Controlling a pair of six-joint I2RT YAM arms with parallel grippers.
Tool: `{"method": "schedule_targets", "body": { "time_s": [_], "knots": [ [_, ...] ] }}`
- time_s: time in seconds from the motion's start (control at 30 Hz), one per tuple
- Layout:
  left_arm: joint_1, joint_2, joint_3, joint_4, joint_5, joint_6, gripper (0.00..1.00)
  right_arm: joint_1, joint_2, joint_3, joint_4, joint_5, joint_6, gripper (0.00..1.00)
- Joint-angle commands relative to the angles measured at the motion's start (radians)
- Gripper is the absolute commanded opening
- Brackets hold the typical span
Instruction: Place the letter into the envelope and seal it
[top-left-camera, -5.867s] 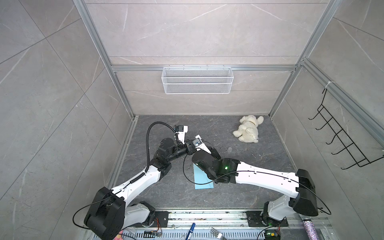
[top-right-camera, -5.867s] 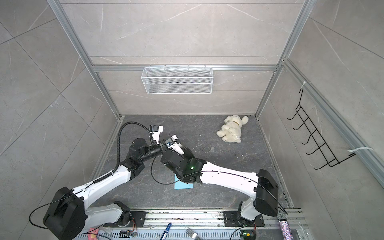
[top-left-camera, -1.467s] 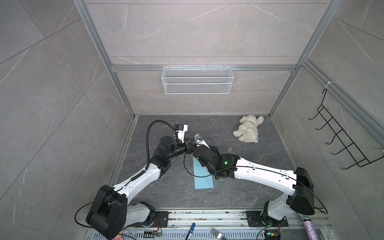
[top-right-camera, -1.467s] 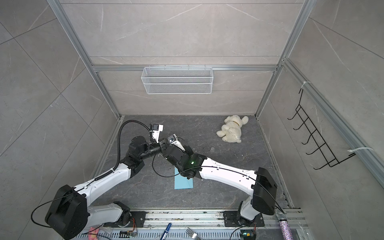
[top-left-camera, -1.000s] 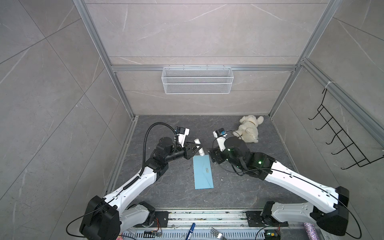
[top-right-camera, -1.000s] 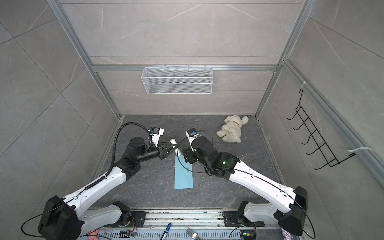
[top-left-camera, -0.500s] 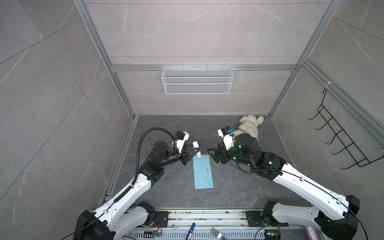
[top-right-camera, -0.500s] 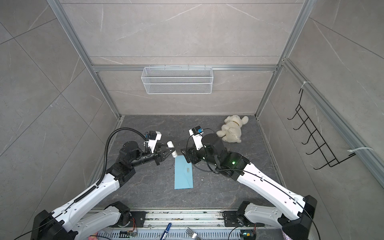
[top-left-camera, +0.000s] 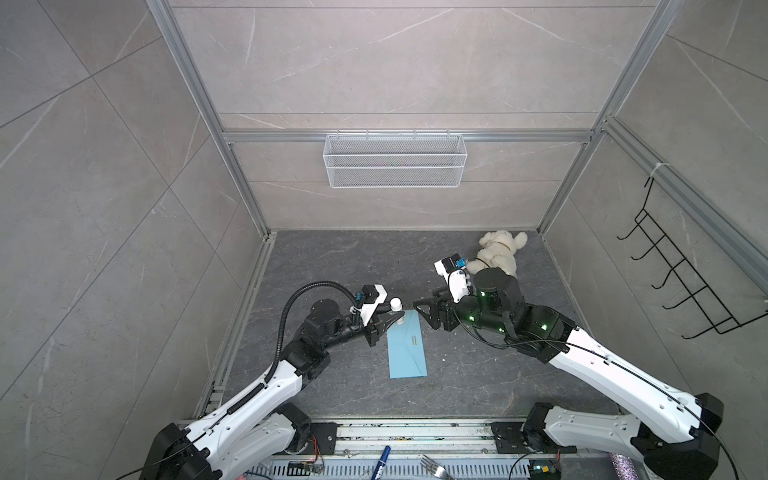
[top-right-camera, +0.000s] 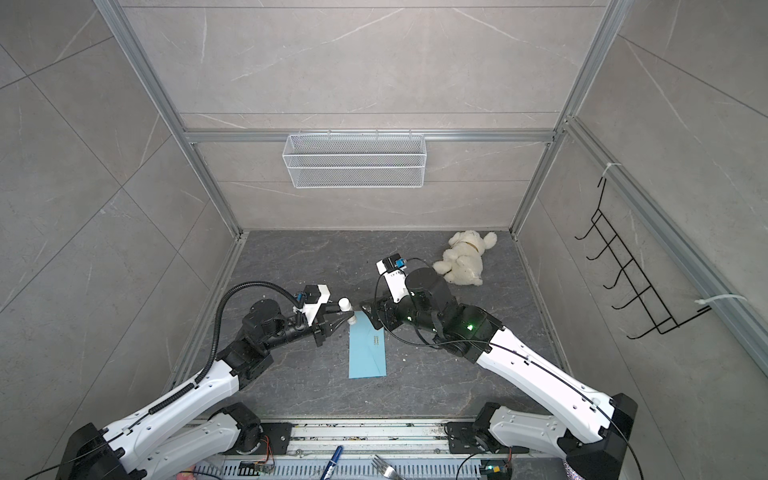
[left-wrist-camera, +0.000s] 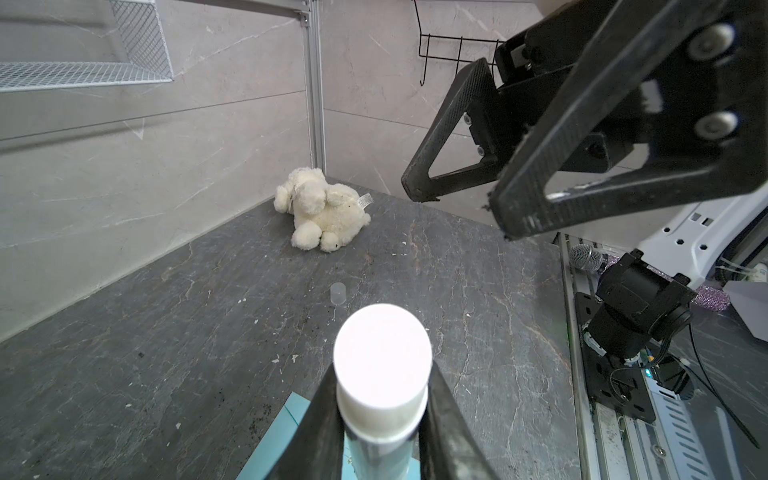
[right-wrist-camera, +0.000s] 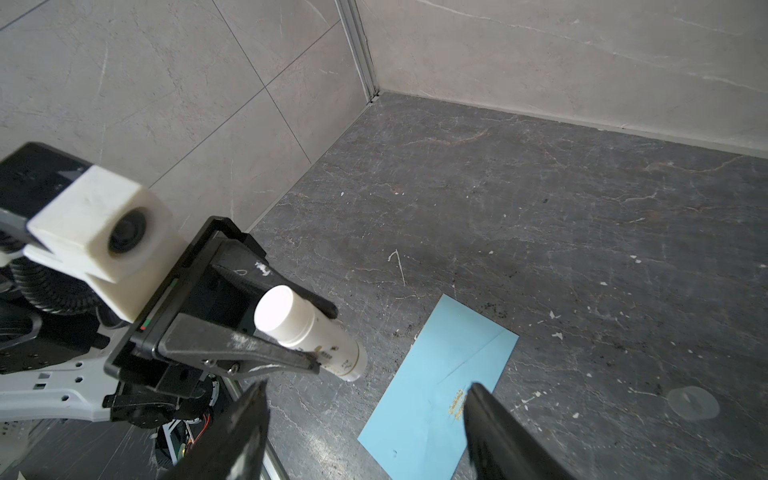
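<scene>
On dark stone floor, envelope lies lengthwise front-to-back.

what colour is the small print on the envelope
Gold lettering on the light blue envelope; the right wrist view shows it best.

In a top view the light blue envelope is lying flat mid-frame on the dark floor. The left gripper is gripping a white tube just over its upper left corner, and the right gripper is hovering beside its upper right corner
</scene>
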Motion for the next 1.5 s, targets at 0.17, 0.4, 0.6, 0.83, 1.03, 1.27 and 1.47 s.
{"method": "schedule_targets", "body": {
  "time_s": [0.17,0.4,0.6,0.83,1.03,1.27,1.47],
  "knots": [
    [0.008,0.052,0.12,0.007,-0.112,-0.392,0.0,-0.003,-0.011,-0.033,-0.013,-0.003,-0.063,0.75],
    [0.055,0.187,0.21,0.078,0.086,-0.682,0.0,-0.003,0.016,-0.032,-0.009,-0.054,-0.075,0.74],
    [0.073,0.242,0.225,0.16,0.171,-0.789,0.0,-0.003,0.072,-0.012,-0.002,-0.04,-0.09,0.71],
    [0.074,0.256,0.231,0.184,0.21,-0.822,0.0,-0.002,0.131,0.009,0.001,-0.025,-0.097,0.63],
    [0.074,0.248,0.228,0.176,0.217,-0.817,0.0,-0.002,0.156,0.021,0.026,-0.045,-0.077,0.47],
    [0.075,0.244,0.231,0.162,0.225,-0.808,0.0,-0.003,0.17,0.034,0.033,-0.063,-0.063,0.32],
    [0.077,0.248,0.231,0.16,0.226,-0.806,0.0,-0.003,0.174,0.041,0.019,-0.051,-0.064,0.07]
  ]
}}
